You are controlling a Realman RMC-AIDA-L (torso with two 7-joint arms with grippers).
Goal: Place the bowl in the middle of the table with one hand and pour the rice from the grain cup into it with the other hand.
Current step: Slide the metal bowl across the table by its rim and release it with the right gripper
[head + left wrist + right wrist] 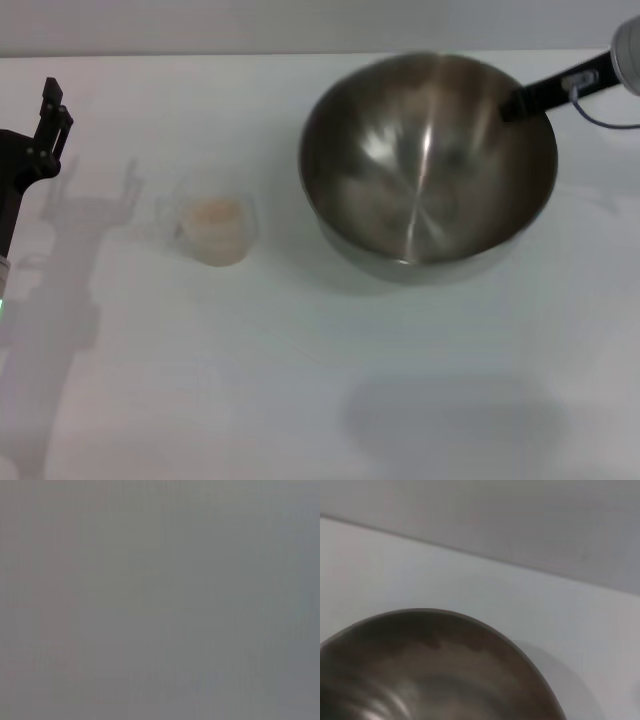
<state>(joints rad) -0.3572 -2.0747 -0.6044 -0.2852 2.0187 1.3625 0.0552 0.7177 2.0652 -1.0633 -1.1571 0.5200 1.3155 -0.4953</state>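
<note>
One bowl (pixel 428 165) is counted on the single desk (pixel 300 400), and one grain cup (pixel 215 228) holding one small mass of rice (pixel 213 213). Two tools are seen, left tool (pixel 52 110) and, apparently, right tool (pixel 512 103).

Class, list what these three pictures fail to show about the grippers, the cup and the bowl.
- Left gripper: head view's edge crops the arm; its wrist view is blank grey, so its opening is unreadable.
- Right gripper: at the bowl rim, its tips run together with the dark steel.
- Bowl: bottom cut off by the right wrist view's edge.
- Cup: walls barely visible; the rice grains are too small.
</note>
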